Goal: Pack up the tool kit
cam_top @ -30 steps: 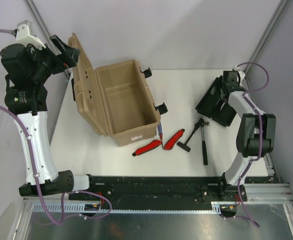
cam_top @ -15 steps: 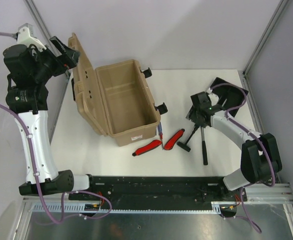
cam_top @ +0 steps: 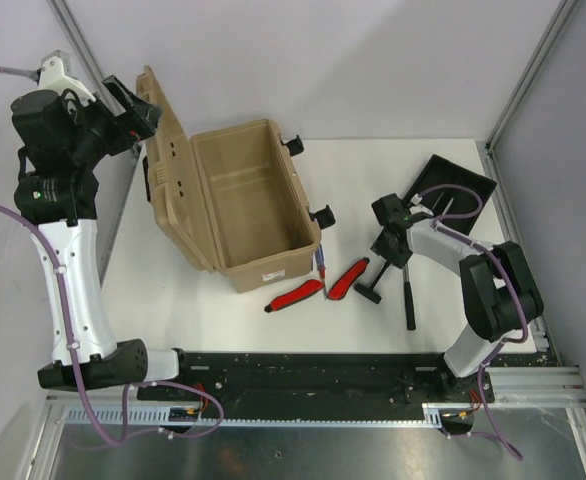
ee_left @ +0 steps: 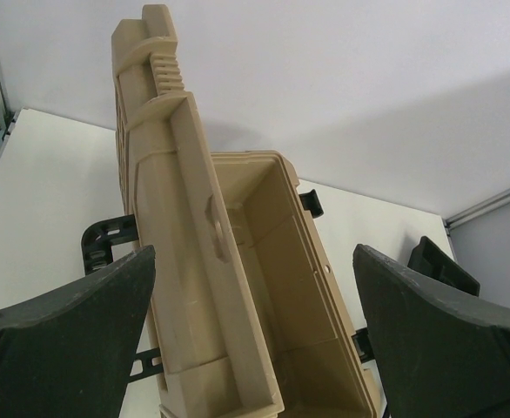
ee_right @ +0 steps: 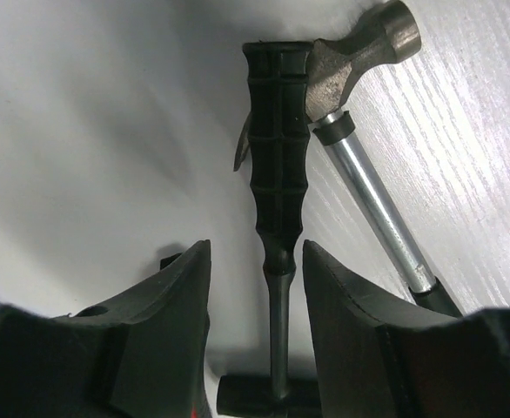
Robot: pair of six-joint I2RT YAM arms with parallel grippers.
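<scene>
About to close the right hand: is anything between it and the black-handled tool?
Nothing visible. The right hand straddles the black-handled tool. The steel hammer lies beside it, its head meeting the grip's far end, outside the hand's gap.

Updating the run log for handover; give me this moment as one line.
phase: pre-grasp | left gripper: open, empty, near lid | right gripper: open, astride black tool beside hammer | toolbox: open, empty | tray: out of toolbox
</scene>
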